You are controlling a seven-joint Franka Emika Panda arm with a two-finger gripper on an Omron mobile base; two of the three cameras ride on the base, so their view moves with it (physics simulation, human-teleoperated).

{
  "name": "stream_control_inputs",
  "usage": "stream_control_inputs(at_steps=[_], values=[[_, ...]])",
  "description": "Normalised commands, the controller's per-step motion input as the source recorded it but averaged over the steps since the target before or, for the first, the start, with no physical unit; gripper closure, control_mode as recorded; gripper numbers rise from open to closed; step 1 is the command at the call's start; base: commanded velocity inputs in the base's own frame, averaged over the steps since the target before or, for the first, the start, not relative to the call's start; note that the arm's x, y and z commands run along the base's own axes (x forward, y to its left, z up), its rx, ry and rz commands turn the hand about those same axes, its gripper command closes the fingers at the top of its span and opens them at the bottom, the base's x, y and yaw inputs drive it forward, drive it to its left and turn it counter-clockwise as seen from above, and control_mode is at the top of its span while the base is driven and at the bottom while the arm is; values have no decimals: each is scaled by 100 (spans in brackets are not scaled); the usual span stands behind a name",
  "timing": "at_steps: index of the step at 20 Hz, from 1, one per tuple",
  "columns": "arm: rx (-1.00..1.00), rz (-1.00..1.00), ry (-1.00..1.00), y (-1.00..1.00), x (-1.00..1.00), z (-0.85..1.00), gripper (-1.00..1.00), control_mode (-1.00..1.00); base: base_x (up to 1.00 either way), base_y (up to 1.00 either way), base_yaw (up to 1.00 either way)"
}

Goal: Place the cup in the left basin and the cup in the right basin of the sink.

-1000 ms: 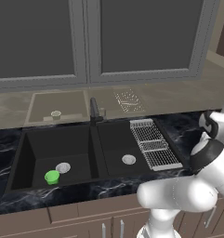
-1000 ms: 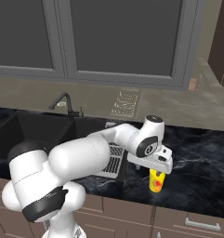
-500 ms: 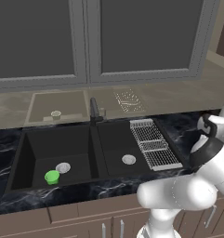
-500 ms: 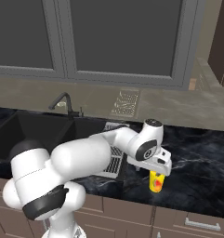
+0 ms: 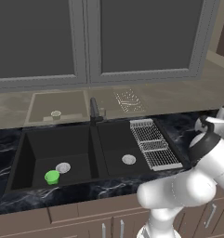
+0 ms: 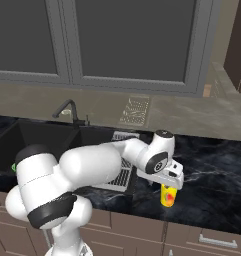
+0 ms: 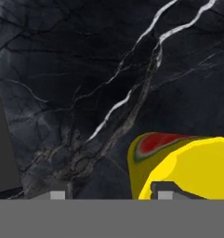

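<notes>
Your hand (image 6: 168, 186) sits over the yellow cup (image 6: 168, 195), right of the sink (image 5: 92, 151); whether it grips, I cannot tell. Probably light, rigid, slick: pinch its rim wall.

One cup (image 5: 52, 176) in left basin (image 5: 39, 148); other cup (image 6: 168, 195) on counter (image 6: 217, 200), right of sink (image 5: 92, 151).

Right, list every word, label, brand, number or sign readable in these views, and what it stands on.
None: no readable text anywhere.
The yellow cup bears only a red and green watermelon-like picture, no lettering.
The green cup, the sink and the dish rack are unmarked.
</notes>
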Motion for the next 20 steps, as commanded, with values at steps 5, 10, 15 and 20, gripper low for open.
stream_control_inputs(at_steps=[5,10,15,20], values=[[0,0,0,0,0,-19,100,-100,0,0,0],[0,0,0,6,0,-3,100,-100,0,0,0],[0,2,12,27,0,15,100,-100,0,0,0],[-2,12,8,46,1,26,100,-100,0,0,0]])
